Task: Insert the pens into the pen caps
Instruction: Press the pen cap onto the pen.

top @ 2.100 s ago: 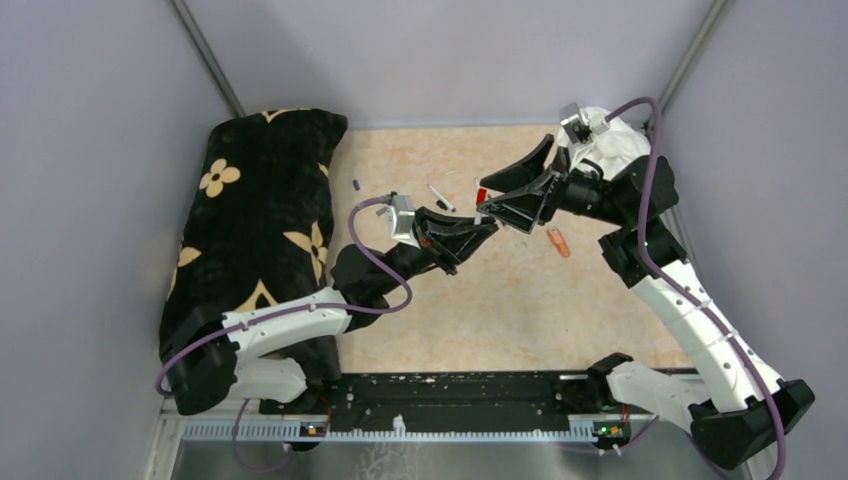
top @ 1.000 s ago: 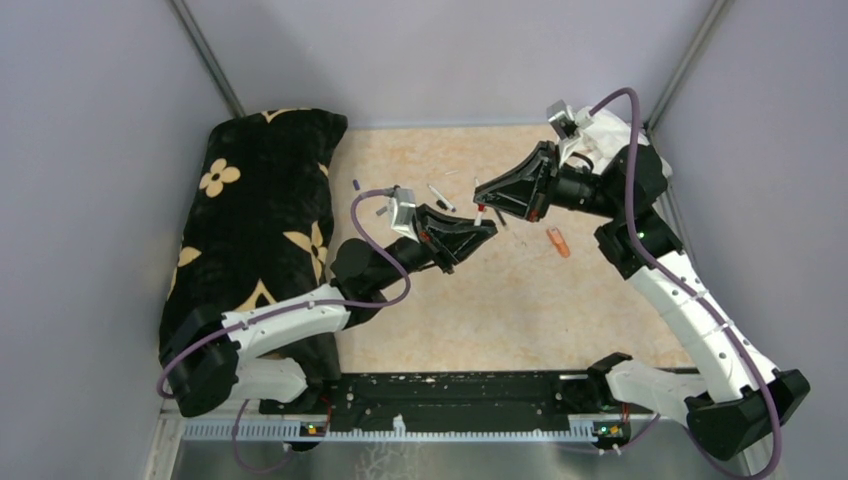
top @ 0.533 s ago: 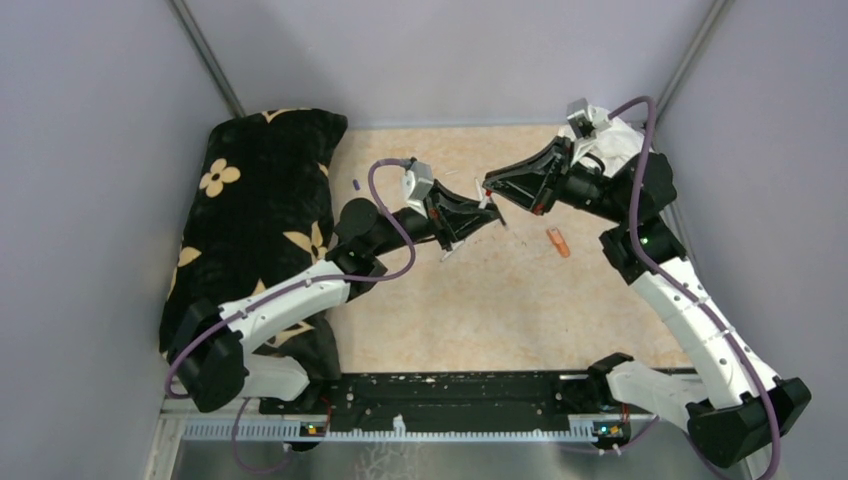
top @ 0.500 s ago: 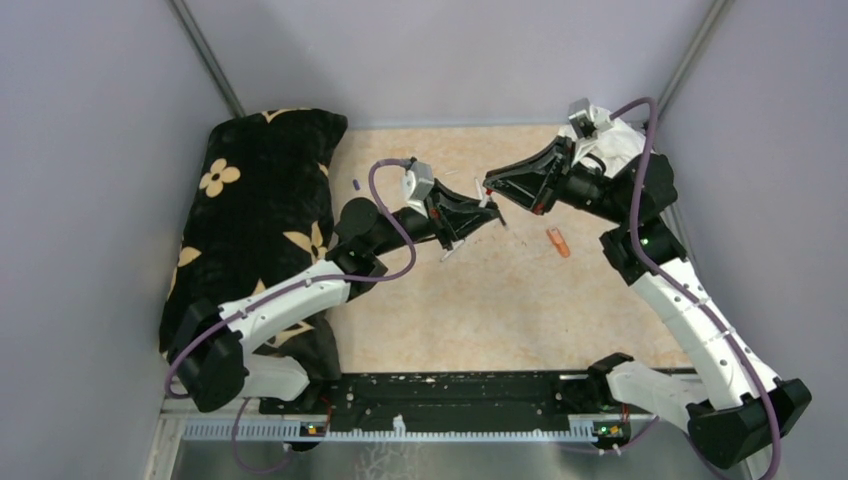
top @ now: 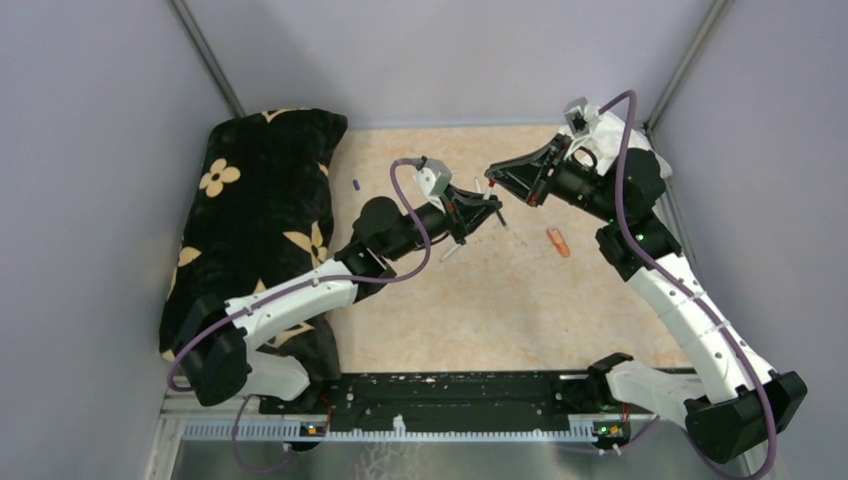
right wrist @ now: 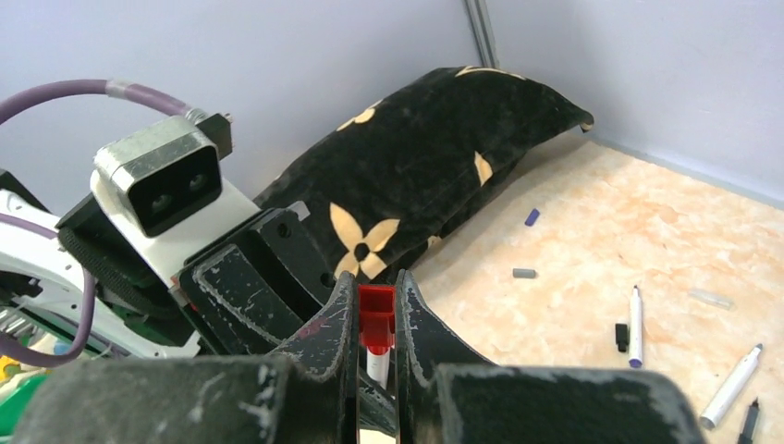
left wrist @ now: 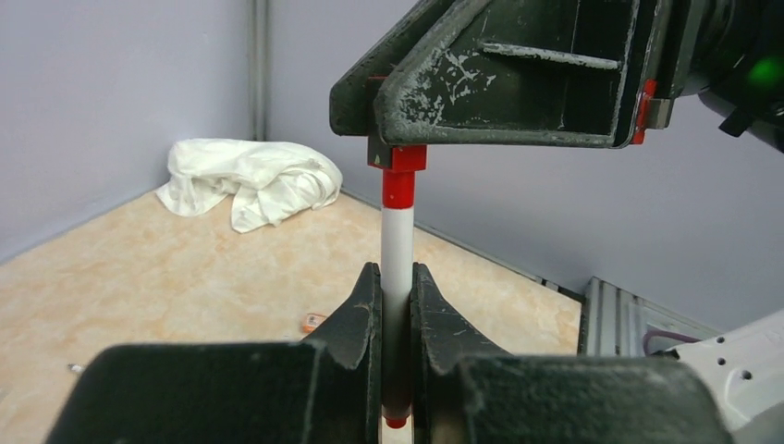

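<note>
My left gripper is shut on the white barrel of a pen, which stands upright with a red end below the fingers. The pen's top end sits inside a red pen cap. My right gripper is shut on that red cap, and the white barrel shows just under it. Seen from the top camera, the two grippers meet tip to tip above the middle of the table, left gripper and right gripper. Other pens and caps lie loose on the table.
A black flower-patterned cushion fills the left side. An orange highlighter lies right of the grippers and a purple cap near the cushion. A white pen lies under the left arm. A crumpled white cloth lies in a far corner.
My left arm has swung away from me, carrying the pen to the right gripper. The pen's top end now sits in the red cap. The right gripper has shifted slightly.
</note>
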Robot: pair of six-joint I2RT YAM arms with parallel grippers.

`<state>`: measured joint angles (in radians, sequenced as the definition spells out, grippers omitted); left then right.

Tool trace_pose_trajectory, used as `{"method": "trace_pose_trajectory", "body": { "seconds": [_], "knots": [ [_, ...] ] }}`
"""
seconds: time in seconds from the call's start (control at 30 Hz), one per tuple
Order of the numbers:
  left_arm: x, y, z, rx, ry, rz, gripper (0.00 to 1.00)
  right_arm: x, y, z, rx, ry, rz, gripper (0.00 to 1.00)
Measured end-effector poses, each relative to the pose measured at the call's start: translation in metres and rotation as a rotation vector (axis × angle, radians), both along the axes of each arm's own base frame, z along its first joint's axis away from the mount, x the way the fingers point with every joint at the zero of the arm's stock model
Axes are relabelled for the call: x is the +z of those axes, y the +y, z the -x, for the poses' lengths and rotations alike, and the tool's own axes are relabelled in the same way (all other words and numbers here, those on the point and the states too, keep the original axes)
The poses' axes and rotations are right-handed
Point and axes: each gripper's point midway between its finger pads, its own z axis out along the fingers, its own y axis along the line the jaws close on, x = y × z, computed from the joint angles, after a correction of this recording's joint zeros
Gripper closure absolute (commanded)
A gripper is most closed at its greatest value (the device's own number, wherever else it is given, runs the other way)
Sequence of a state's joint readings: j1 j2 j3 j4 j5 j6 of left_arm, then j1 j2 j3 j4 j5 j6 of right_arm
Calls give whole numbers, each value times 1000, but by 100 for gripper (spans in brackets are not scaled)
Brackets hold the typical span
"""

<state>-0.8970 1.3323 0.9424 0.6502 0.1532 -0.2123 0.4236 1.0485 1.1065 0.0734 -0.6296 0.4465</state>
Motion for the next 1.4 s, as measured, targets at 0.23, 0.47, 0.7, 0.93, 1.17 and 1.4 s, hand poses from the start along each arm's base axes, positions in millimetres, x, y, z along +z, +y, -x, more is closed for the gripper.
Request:
{"method": "trace_pose_trajectory", "body": {
  "seconds": [0.23,0.47,0.7,0.93,1.17,1.4],
  "knots": [
    [8,13,5,-272,51,70,100,4,8,2,59,-12,-27,100],
    [6,15,8,-413,5,38,100,3,12,6,99,-21,-29,100],
    [16,0,-1,-272,-79,-20,100,15,4,-4,25,-53,-26,100],
    [5,7,0,-227,-47,29,100,-6,9,5,166,71,-6,46],
    [-6,19,20,-223,-5,112,100,-18,9,9,283,154,12,28],
    [-12,26,32,-238,50,168,100,-13,6,36,386,10,32,28]
  ]
}}
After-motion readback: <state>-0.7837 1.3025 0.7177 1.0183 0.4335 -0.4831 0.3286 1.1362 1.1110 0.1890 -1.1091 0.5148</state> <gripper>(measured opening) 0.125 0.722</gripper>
